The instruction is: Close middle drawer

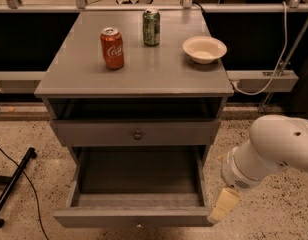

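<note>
Middle drawer (pixel 136 217) is sticking well out of the cabinet (pixel 159 79) toward the camera, its front running left-right, while the gripper (pixel 223 206) is hanging just beside the front's right end, so the push is pointing back into the cabinet; whether it's open, can't tell.

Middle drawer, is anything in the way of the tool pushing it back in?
Nothing visible. The middle drawer stands pulled out with a bare tray, so nothing blocks its slide. The tool hangs by its front corner with nothing between them.
</note>
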Action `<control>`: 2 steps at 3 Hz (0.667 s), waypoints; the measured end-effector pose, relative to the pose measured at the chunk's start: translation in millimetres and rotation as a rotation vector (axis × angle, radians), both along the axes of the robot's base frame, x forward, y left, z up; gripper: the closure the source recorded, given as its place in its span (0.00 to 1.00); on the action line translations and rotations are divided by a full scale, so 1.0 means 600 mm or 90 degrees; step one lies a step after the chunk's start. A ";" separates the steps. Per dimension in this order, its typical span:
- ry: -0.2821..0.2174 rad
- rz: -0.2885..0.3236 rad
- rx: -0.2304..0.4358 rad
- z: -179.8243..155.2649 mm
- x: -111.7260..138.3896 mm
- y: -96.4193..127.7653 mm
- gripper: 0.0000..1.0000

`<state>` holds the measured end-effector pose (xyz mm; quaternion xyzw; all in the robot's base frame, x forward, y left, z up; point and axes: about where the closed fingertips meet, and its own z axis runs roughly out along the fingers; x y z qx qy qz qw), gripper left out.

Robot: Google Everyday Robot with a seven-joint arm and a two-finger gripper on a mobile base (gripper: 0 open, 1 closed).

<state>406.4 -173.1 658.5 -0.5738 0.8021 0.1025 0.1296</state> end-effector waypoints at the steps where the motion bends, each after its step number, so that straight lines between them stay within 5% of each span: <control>1: 0.009 0.008 0.021 -0.051 -0.003 -0.011 0.00; 2: 0.018 0.024 0.049 -0.111 -0.023 -0.021 0.14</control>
